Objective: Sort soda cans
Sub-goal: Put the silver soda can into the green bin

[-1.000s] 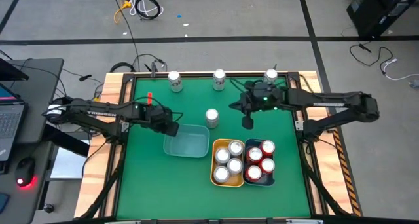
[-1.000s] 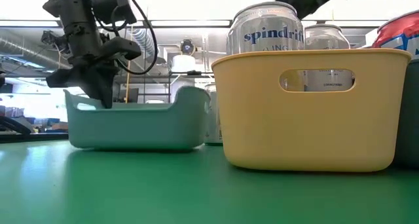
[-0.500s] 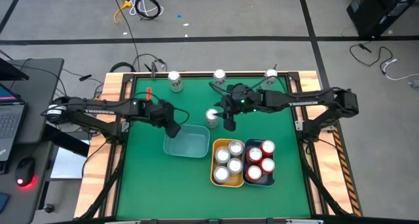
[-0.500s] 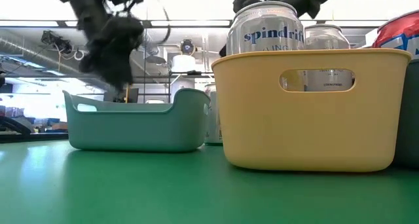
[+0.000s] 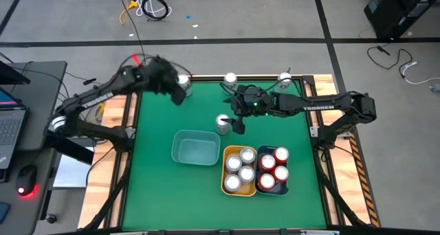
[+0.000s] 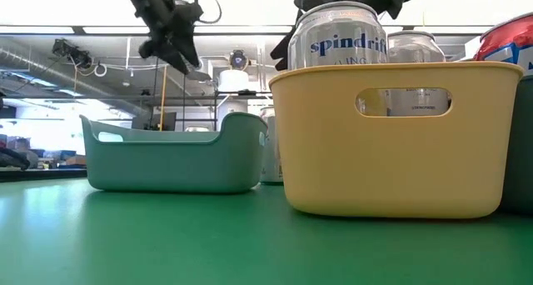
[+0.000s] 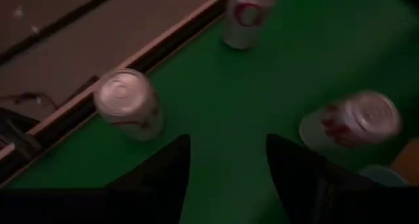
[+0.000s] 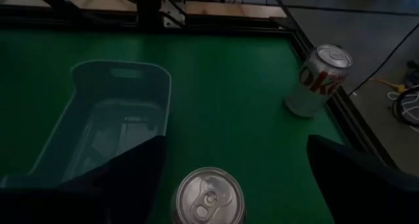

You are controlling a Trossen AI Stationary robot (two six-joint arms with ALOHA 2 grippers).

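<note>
The right hand hangs over the lone can in the middle of the worktop. To do this step well, it should come straight down with one finger on each side of the can, then squeeze low on the body so the can does not tip into the teal bin close by. The right hand is spread wide and holds nothing. Farther back, the left hand hovers near the back-left can. Its fingers stand partly open and it holds nothing. Two more cans wait at the back edge.
</note>
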